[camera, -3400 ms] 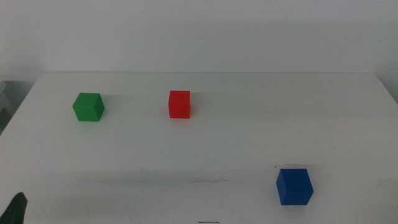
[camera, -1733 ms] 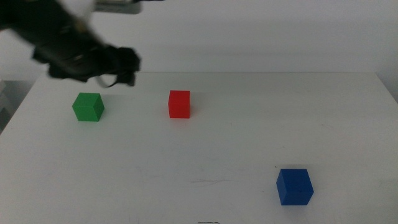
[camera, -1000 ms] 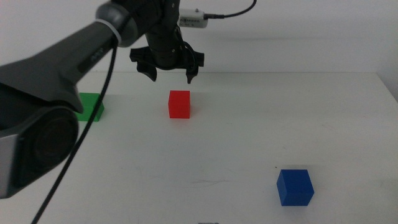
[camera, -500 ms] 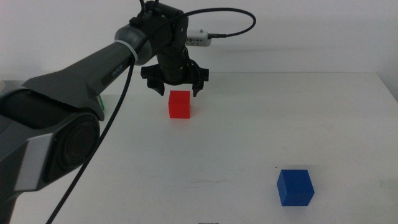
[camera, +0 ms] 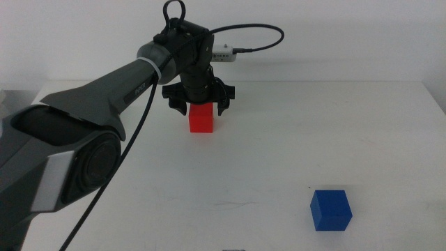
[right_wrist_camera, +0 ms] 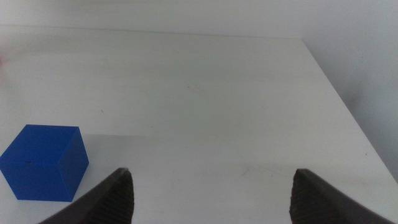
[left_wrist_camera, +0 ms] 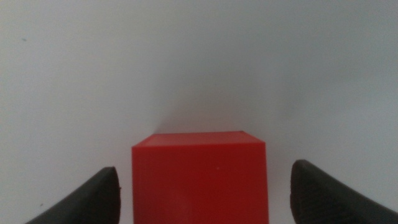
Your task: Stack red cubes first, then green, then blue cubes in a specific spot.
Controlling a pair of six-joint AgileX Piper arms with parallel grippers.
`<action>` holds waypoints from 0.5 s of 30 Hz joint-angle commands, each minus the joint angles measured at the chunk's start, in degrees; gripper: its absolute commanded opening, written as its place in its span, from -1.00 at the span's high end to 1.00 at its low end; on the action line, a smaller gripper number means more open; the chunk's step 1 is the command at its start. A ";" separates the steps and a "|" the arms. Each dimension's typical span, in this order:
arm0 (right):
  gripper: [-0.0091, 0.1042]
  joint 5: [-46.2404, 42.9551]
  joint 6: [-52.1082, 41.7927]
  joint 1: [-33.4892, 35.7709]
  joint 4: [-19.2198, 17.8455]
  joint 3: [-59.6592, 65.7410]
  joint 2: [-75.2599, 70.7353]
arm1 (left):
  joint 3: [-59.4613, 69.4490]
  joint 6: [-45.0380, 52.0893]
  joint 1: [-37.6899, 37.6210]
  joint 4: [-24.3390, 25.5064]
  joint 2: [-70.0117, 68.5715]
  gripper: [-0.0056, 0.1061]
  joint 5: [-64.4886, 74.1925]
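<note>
Red cube (camera: 201,117) is sat on the white table (camera: 279,153) toward the far side, left of centre, and is now straddled by the left gripper (camera: 201,103), which has been brought in from the left edge over the last few seconds and lowered from just above the cube to around its top. In the left wrist view the cube (left_wrist_camera: 199,177) is seen centred between the two dark jaws, which are spread wide with clear gaps on both sides, so nothing is gripped yet. Neither the red cube nor the blue cube (camera: 330,208) has been shifted; the blue one is left near the front right, well apart from the red. Green cube is hidden behind the left arm in the middle view, so its spot cannot be confirmed now. Right gripper (right_wrist_camera: 211,186) is kept waiting out of the middle view, jaws wide and holding nothing, with the blue cube (right_wrist_camera: 45,163) just beside it in its wrist view. Approach is judged done; a close on the red cube is likely next, the first pick of the stack, with no stacking started.
</note>
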 commanded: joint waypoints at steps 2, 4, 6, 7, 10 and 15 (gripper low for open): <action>-0.29 -4.18 -0.28 -0.33 -0.76 -1.04 -1.34 | -1.94 -0.62 -0.23 0.29 -3.58 -0.75 -2.72; -0.29 -4.18 -0.28 -0.33 -0.76 -1.04 -1.34 | -1.94 -0.76 -0.23 0.29 -3.33 -0.69 -3.09; -0.29 -4.18 -0.28 -0.33 -0.76 -1.04 -1.34 | -1.94 -1.61 -0.23 0.27 -3.12 -0.59 -3.30; -0.29 -4.18 -0.28 -0.33 -0.76 -1.04 -1.34 | -1.94 -1.82 -0.23 0.27 -2.93 -0.52 -3.43; -0.29 -4.18 -0.28 -0.33 -0.76 -1.04 -1.34 | -1.94 -1.96 -0.04 0.20 -2.93 -0.30 -3.84; -0.29 -4.18 -0.28 -0.33 -0.76 -1.04 -1.34 | -1.94 -1.90 -0.04 0.56 -3.03 0.16 -4.99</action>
